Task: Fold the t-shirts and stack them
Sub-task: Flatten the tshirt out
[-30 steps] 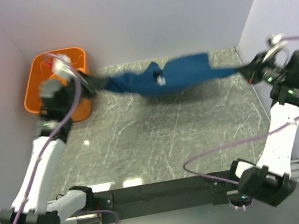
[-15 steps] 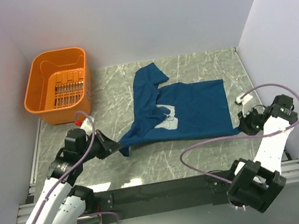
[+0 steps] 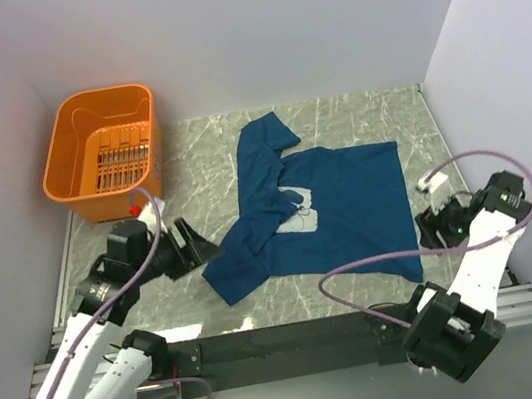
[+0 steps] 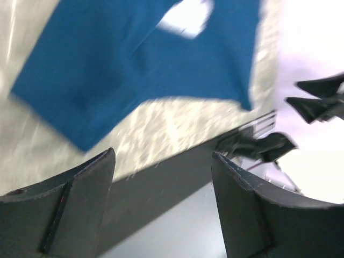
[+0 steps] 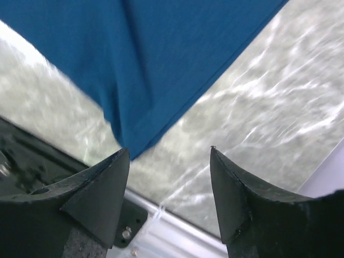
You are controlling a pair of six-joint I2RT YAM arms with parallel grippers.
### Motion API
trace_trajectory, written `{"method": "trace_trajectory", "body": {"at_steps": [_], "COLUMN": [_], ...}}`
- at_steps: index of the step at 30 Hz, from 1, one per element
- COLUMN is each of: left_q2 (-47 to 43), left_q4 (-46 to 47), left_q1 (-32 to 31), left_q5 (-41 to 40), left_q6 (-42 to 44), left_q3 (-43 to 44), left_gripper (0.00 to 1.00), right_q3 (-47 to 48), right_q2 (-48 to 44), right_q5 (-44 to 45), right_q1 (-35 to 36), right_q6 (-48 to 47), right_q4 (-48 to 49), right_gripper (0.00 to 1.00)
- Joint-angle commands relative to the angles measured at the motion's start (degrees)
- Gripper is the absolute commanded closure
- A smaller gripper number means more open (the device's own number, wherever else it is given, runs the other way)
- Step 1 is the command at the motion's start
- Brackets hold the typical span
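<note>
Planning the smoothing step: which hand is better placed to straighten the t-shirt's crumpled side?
Left. The left hand, open, sits right beside the bunched, folded-over side of the t-shirt, while the right hand is at the flat opposite corner.

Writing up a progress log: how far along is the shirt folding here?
Done: the shirt lies on the table, outside the basket, mostly spread with its print showing. In hand: nothing; the jaws of both arms stand open by its near corners. Left: its left side is bunched over itself and needs flattening, then every fold and the stacking.
</note>
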Motion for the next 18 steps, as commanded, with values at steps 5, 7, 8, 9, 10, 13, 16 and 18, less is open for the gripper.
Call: {"method": "trace_trajectory", "body": {"at_steps": [5,7,8,9,10,13,16,18], "left_q2": [20.7,28.4,35.8,39.6,46.5,55.8,66.2,68.6], "left_q4": [20.9,22.4,22.4,21.7,20.5,15.2,10.2,9.2], "left_q1": [-2.9,-7.0,-8.3,-11.0,-12.0,-14.7,-16.2,-17.0], "left_q5": [-1.9,-4.5,-6.8,-8.3,-9.6,-14.1,-17.7,-18.1], "left_q6": [7.5,9.8,12.4,14.0,16.9,20.6,24.5,25.4], "left_q3": [6.4,13.9,17.0,20.1,26.5,37.6,44.2,46.4], "left_gripper": [0.25,0.26,0.26,0.27,0.28,0.3,0.3,0.3], "right_q3": [7.2,7.3,7.9,8.7,9.7,14.0,15.8,15.1], "right_q2": [13.4,16.7,17.8,19.0,22.1,29.3,33.8,34.7], "right_q5": [-9.2,-7.2,-6.5,-5.7,-4.9,-3.6,-2.6,-1.9], "right_q1": [9.8,14.1,15.0,15.4,15.8,15.8,15.8,15.7], "right_q6": [31.3,41.4,44.6,47.1,50.6,53.8,53.7,53.6], "right_q4": [17.6,22.9,28.1,29.9,31.1,32.6,32.0,32.8], "right_gripper": [0.39,0.39,0.4,0.4,0.4,0.45,0.48,0.48]}}
